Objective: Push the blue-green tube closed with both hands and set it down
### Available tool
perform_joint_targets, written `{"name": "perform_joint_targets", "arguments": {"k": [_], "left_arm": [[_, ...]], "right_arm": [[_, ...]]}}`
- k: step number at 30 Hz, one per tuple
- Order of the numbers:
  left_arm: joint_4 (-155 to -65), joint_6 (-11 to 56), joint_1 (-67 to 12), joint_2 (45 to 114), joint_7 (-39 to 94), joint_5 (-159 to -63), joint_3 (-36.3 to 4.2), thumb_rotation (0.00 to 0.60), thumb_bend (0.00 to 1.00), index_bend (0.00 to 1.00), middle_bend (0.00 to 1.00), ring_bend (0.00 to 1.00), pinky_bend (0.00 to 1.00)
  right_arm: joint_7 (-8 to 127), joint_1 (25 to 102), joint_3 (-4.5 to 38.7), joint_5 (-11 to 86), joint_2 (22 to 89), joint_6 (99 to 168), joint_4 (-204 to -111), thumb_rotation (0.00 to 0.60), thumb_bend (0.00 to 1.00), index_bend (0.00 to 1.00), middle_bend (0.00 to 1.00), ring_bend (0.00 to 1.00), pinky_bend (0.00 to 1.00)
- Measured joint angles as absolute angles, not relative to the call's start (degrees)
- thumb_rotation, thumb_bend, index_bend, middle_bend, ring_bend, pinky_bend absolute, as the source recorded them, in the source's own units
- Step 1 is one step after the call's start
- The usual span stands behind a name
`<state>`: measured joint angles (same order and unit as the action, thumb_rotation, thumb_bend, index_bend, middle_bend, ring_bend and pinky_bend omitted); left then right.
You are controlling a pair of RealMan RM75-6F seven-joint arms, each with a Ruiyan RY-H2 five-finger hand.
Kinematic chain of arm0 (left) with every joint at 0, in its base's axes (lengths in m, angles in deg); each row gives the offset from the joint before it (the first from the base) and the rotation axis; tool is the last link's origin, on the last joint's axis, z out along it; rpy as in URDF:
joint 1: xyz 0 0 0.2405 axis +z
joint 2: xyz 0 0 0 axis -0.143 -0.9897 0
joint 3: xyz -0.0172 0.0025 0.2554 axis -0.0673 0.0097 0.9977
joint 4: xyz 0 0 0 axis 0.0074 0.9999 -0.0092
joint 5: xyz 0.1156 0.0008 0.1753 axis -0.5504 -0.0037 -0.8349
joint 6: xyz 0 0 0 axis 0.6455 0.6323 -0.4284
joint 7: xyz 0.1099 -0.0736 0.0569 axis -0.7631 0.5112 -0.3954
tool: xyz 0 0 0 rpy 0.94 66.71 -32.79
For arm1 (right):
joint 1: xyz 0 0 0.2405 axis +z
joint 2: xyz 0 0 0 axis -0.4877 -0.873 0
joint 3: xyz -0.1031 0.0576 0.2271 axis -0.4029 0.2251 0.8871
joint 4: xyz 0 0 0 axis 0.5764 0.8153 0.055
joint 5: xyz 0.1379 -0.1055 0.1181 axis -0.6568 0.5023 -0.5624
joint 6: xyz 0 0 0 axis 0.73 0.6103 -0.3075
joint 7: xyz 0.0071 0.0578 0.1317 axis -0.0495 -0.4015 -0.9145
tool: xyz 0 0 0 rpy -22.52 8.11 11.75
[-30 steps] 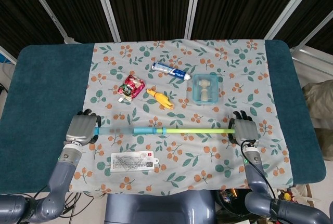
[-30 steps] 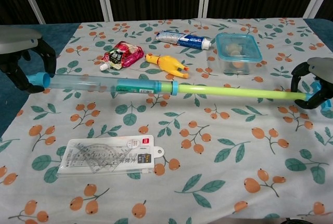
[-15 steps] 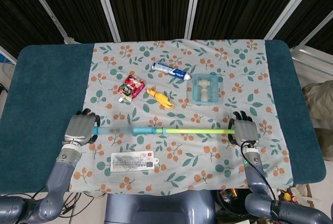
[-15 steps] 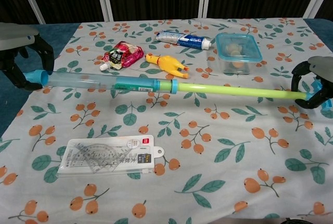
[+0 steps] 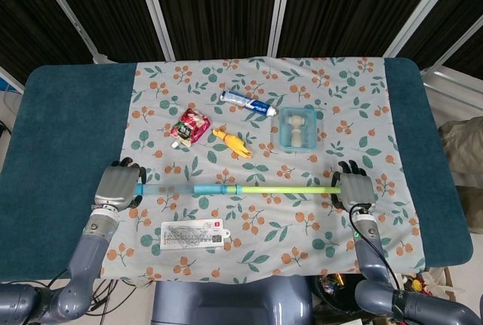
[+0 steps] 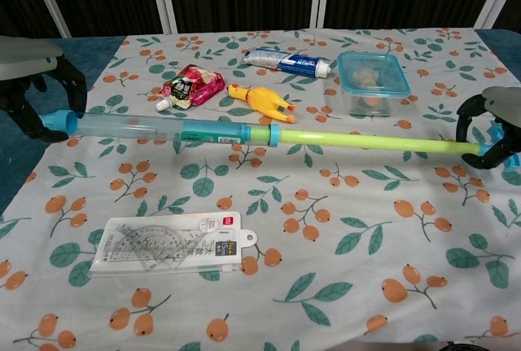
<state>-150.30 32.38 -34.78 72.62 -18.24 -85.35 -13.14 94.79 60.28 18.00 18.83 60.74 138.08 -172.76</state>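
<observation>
Two hands hold the blue-green tube (image 6: 244, 134), which is still extended and lies parallel to the tablecloth's (image 5: 302, 223) near edge. The left hand (image 5: 117, 187) curls its fingers (image 6: 75, 81) around the blue end cap. The right hand (image 5: 355, 188) hooks curled fingers (image 6: 466, 116) around the tip of the green rod.

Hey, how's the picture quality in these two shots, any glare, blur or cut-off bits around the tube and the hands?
Head view: even light, sharp; the blue-green tube and both hands show whole, with soft shadows only. Chest view: sharp too, with mild wide-angle stretch; the left hand and right hand are cropped at the frame edges; faint sheen on the ruler pack.
</observation>
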Motion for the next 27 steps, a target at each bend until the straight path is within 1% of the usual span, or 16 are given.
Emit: {"name": "perform_joint_targets", "arguments": {"k": [5, 27], "left_arm": [[-150.3, 32.4, -34.8, 72.8, -18.3, -85.3, -13.1, 0.600, 0.31, 0.54, 0.36, 0.15, 0.24], [-152.5, 34.2, -37.1, 76.0, -21.1, -84.1, -14.7, 0.600, 0.31, 0.54, 0.36, 0.15, 0.24]], "right_arm": [[94.8, 60.3, 18.0, 18.8, 60.8, 138.0, -172.9, 0.600, 0.47, 0.68, 0.13, 0.06, 0.17], [96.1, 62.1, 18.7, 20.8, 62.1, 139.1, -177.2, 0.600, 0.48, 0.71, 0.14, 0.06, 0.17]]}}
